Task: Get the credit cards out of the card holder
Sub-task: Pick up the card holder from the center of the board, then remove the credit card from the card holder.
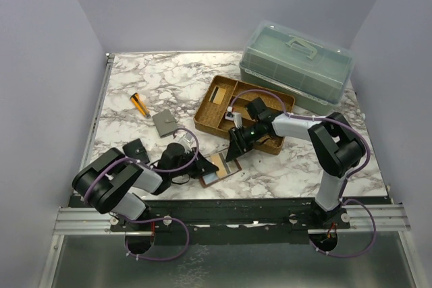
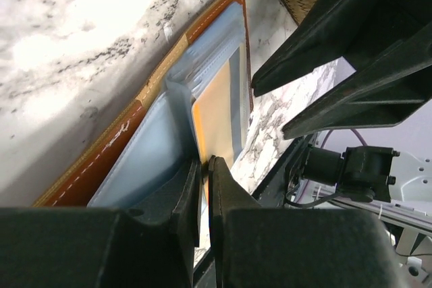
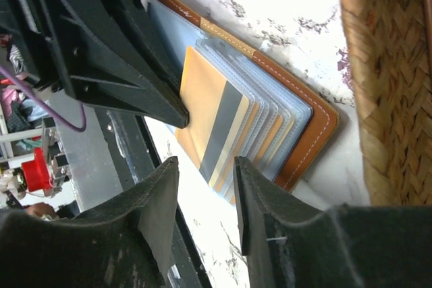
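Holder (image 1: 217, 168) lying open on table (image 1: 155, 79) between both grippers, left gripper (image 2: 204, 163) jaws almost together, pinching edge of top orange card (image 2: 217, 116), right gripper (image 3: 206, 166) jaws half apart, empty, card's end just ahead of their gap, other cards (image 3: 270, 133) sleeved beneath

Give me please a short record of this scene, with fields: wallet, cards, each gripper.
wallet: open, flat on the table, near its front edge
cards: fanned in clear sleeves inside the wallet
top card: orange with a grey stripe
left gripper: closed, it seems, on the top card's edge
right gripper: open above the cards, holding nothing
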Controlling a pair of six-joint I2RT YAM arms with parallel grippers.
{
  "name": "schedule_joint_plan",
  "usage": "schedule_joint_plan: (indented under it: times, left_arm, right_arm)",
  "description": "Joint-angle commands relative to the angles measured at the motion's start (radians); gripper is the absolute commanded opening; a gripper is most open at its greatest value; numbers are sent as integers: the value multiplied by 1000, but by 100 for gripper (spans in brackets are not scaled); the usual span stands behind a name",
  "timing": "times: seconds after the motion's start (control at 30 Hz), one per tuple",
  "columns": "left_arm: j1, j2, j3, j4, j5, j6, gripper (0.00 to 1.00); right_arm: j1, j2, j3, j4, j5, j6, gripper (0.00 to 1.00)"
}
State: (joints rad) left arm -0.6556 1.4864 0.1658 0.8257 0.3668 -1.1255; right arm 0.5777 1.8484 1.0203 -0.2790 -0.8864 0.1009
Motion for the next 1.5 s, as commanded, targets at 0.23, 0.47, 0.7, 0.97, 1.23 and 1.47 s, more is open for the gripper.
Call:
schedule_joint_plan:
  times: [0.23,0.47,0.7,0.97,1.23,1.47]
  left_arm:
    - [10,-212,-74,75,35,167,0]
    - [11,-270,-71,75,78,211,0]
    - [10,-265,-62,93,107,211,0]
    - [10,-259,-68,122,128,208,0]
    - [9,-249,-68,164,156,198,0]
    - [7,-209,-54,198,182,187,0]
  right_arm:
    - [-45,-95,-17,23,-299,-90,51]
    - [-46,-110,-23,43,-382,-80,51]
    - [-45,-85,-16,46,-321,-36,50]
    - [-45,-58,-11,46,-249,-7,50]
    - [-45,-48,-9,44,-224,0,51]
    - [-45,-43,-8,50,-283,0,51]
